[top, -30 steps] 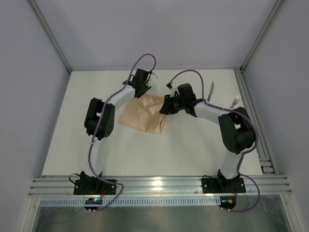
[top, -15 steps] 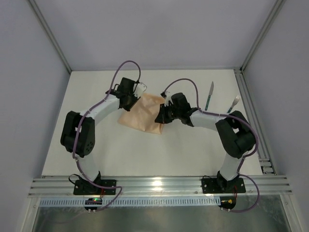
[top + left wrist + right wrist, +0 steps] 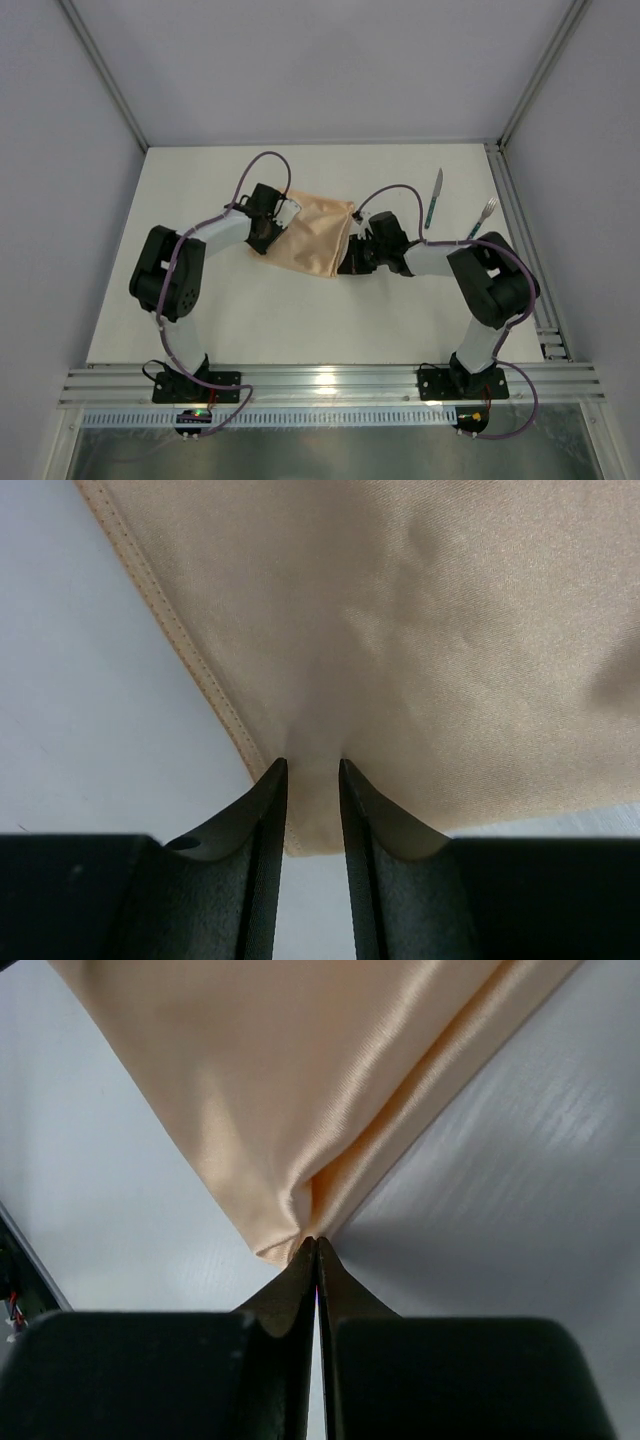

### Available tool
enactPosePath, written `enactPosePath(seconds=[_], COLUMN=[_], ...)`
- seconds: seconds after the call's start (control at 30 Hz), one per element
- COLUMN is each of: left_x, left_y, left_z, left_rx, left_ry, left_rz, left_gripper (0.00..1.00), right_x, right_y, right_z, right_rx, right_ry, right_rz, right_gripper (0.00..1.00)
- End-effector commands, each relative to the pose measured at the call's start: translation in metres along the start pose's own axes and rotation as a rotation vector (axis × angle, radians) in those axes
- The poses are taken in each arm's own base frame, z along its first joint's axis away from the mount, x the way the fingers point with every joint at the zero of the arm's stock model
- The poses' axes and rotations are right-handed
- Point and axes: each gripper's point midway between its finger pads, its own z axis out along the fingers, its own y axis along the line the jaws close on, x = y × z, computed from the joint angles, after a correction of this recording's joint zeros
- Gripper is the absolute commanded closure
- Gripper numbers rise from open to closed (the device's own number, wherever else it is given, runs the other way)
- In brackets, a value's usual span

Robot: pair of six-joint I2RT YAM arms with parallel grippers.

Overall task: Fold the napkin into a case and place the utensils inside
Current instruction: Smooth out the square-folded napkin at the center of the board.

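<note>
The white desk point(image 3: 300, 310) has an open strip down its left side, between the left wall and the bent left arm point(image 3: 175, 275). More bare surface runs across the near part, up to the metal rail point(image 3: 330, 382) at the front edge. The left tool point(image 3: 312, 768) has its two dark fingers point(image 3: 262, 820) drawn close together on a corner of the napkin point(image 3: 312, 235). The cloth lies smooth beneath them, so it is not gripped. A stitched hem runs away from that corner toward the upper left in the left wrist view. The napkin sits at the middle of the desk, slightly toward the far side, spread between the two tools with free desk behind it. It is a plain peach-orange cloth with a soft sheen and shallow creases. It lies on the desk and is not raised. The right tool point(image 3: 316, 1242) is fully closed and pinches the opposite corner, where the cloth gathers into a point and a fold runs up from the pinch. To the right, past the right arm point(image 3: 490, 280), lie a knife point(image 3: 434, 197) and a fork point(image 3: 484, 213). Both have teal handles and are apart from each other and from the napkin. The fork is close to the side rail point(image 3: 507, 190), leaving little room there.
</note>
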Motion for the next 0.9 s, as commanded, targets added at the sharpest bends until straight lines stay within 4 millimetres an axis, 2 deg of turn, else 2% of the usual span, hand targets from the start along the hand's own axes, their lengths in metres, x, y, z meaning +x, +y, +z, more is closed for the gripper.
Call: enactPosePath(seconds=[0.0, 0.13, 0.17, 0.2, 0.27, 0.37, 0.5, 0.53, 0.6, 0.67, 0.73, 0.77, 0.87], left_x=[-0.012, -0.021, -0.024, -0.023, -0.020, -0.012, -0.001, 0.001, 0.007, 0.016, 0.024, 0.030, 0.039], left_y=[0.003, 0.004, 0.006, 0.005, 0.004, 0.004, 0.004, 0.003, 0.002, -0.001, -0.004, -0.007, -0.009], left_z=[-0.014, -0.037, -0.044, -0.046, -0.048, -0.043, -0.029, -0.025, -0.019, -0.011, -0.006, -0.004, 0.000], left_rx=[0.001, 0.012, 0.008, 0.011, 0.018, 0.011, 0.012, 0.014, 0.009, 0.013, 0.015, 0.021, 0.018], left_ry=[-0.067, -0.114, -0.129, -0.130, -0.126, -0.107, -0.069, -0.059, -0.044, -0.018, 0.007, 0.021, 0.031], left_rz=[-0.027, -0.029, -0.030, -0.030, -0.038, -0.046, -0.063, -0.065, -0.066, -0.062, -0.060, -0.057, -0.051], left_gripper=[0.70, 0.65, 0.64, 0.64, 0.64, 0.64, 0.65, 0.65, 0.65, 0.66, 0.68, 0.68, 0.69], right_x=[-0.005, -0.020, -0.035, -0.033, -0.048, -0.065, -0.078, -0.070, -0.065, -0.049, -0.036, -0.026, -0.009], right_y=[0.000, 0.014, 0.027, 0.035, 0.056, 0.084, 0.090, 0.082, 0.073, 0.047, 0.033, 0.017, -0.004], right_z=[-0.017, -0.034, -0.039, -0.039, -0.038, -0.030, -0.006, 0.006, 0.017, 0.030, 0.032, 0.030, 0.020], right_rx=[0.049, 0.109, 0.105, 0.114, 0.081, -0.018, -0.067, -0.065, -0.049, -0.007, -0.009, -0.003, 0.015], right_ry=[-0.009, -0.015, -0.045, -0.037, -0.067, -0.116, -0.141, -0.109, -0.089, -0.051, -0.037, -0.043, -0.035], right_rz=[-0.047, -0.151, -0.186, -0.213, -0.252, -0.247, -0.229, -0.212, -0.193, -0.149, -0.078, -0.033, 0.056], right_gripper=[0.96, 0.96, 0.96, 0.96, 0.95, 0.95, 0.95, 0.95, 0.95, 0.95, 0.95, 0.96, 0.96])
